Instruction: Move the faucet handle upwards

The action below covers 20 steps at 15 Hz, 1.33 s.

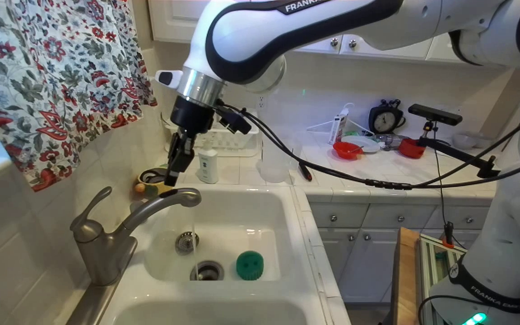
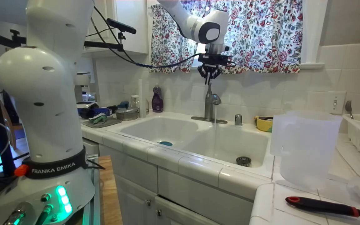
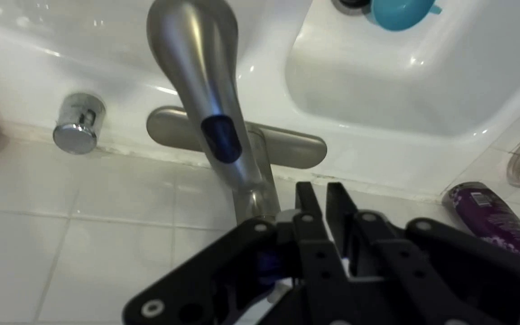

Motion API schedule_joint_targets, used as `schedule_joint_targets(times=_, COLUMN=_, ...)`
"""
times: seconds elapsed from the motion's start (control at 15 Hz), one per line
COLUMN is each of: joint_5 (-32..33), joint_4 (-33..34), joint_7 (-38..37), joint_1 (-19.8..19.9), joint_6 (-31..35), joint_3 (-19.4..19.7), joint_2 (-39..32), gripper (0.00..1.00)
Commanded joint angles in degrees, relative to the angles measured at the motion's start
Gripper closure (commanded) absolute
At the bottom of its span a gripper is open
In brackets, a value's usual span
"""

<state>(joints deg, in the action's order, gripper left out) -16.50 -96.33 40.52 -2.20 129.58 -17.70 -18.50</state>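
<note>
Jaws slightly parted on the black two-fingered gripper (image 3: 322,193)! Left to right in an exterior view: short brushed-grey metal faucet handle (image 1: 91,206) slants up atop its stout grey-metal body (image 1: 99,262), long curved grey-metal spout (image 1: 151,208), clear water (image 1: 195,259) streaming.

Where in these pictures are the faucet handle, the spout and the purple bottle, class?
Faucet handle (image 1: 91,206): in an exterior view, middle of the lever.
Spout (image 3: 208,85): in the wrist view, metal along its middle.
Purple bottle (image 2: 157,101): in an exterior view, on its body.
</note>
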Motion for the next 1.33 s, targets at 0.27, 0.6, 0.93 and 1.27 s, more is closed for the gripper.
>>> schedule_joint_targets(times=0.27, joint_5=4.7, joint_4=-10.0, joint_7=-14.4, joint_1=-1.6, joint_6=-10.9, joint_3=6.0, joint_2=11.5, gripper=0.27)
schedule_joint_targets(times=0.6, joint_5=9.3, joint_4=-12.6, joint_7=-25.4, joint_1=-2.1, joint_6=-18.2, joint_3=8.4, joint_2=15.1, gripper=0.0)
schedule_joint_targets(times=0.93, joint_5=17.8, joint_4=-12.7, joint_7=-39.5, joint_1=-3.2, joint_6=-26.3, joint_3=9.5, joint_2=16.5, gripper=0.0)
schedule_joint_targets(times=1.27, joint_5=21.9, joint_4=-11.3, joint_7=-44.2, joint_1=-3.8, joint_6=-29.1, joint_3=9.5, joint_2=15.2, gripper=0.0)
